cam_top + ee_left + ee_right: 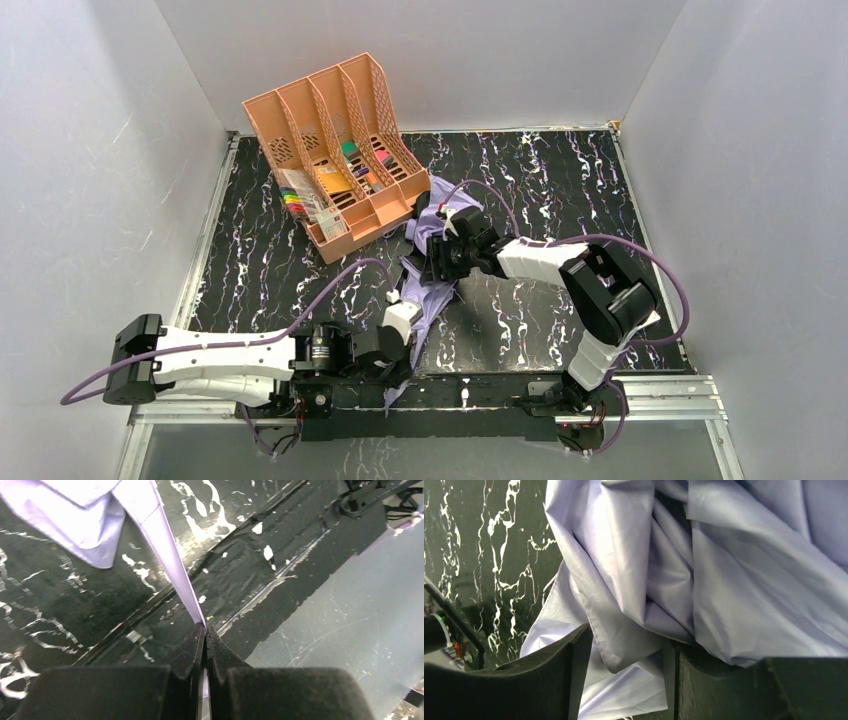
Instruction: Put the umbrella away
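Lavender umbrella (432, 300), strap (170, 555) seemingly over table edge (500, 373)

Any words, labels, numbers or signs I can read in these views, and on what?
None can be read.
The coloured items in the peach file organiser may carry print: too small to read.
The umbrella and the table show no text.
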You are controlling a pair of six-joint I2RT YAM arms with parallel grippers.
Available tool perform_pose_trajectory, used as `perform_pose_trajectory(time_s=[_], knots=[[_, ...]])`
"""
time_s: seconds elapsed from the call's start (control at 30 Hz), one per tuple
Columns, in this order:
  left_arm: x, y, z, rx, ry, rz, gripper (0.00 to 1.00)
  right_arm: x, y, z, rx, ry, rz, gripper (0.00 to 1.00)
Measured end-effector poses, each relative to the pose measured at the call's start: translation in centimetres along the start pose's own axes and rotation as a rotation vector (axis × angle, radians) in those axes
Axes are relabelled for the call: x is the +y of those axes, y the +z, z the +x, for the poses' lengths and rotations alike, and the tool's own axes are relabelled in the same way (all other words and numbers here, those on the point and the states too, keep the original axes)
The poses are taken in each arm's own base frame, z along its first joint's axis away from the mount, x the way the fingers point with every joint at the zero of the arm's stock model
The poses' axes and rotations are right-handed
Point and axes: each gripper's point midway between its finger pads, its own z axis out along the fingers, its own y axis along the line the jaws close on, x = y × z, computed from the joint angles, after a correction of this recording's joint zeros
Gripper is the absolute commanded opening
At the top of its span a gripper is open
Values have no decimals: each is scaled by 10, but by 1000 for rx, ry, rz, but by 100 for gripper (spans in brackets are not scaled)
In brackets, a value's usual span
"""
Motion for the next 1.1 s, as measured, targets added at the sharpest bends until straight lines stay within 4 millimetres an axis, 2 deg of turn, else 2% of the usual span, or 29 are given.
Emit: perform_pose_trajectory(time_s=[0.2,0.33,0.37,0.6,0.73,0.83,1.1], knots=[[17,-21,-9,-49,-3,-70,0,-9,-1,-8,-14,-20,67,65],[23,-30,-14,-68,-7,-102,0,-15,-1,-12,-23,-54,97,63],[30,-29,-9,-49,-6,-132,0,-15,-2,-12,-22,-61,97,63],[37,-10,15,73,25,-198,0,-8,-11,-14,-25,-117,25,65],[38,-8,24,113,24,-201,0,9,-24,-21,-42,-144,-61,63],[41,-7,31,128,16,-203,5,24,-34,-25,-68,-161,-128,59],[42,-7,36,147,13,-202,6,61,-50,-15,-66,-164,-249,52]])
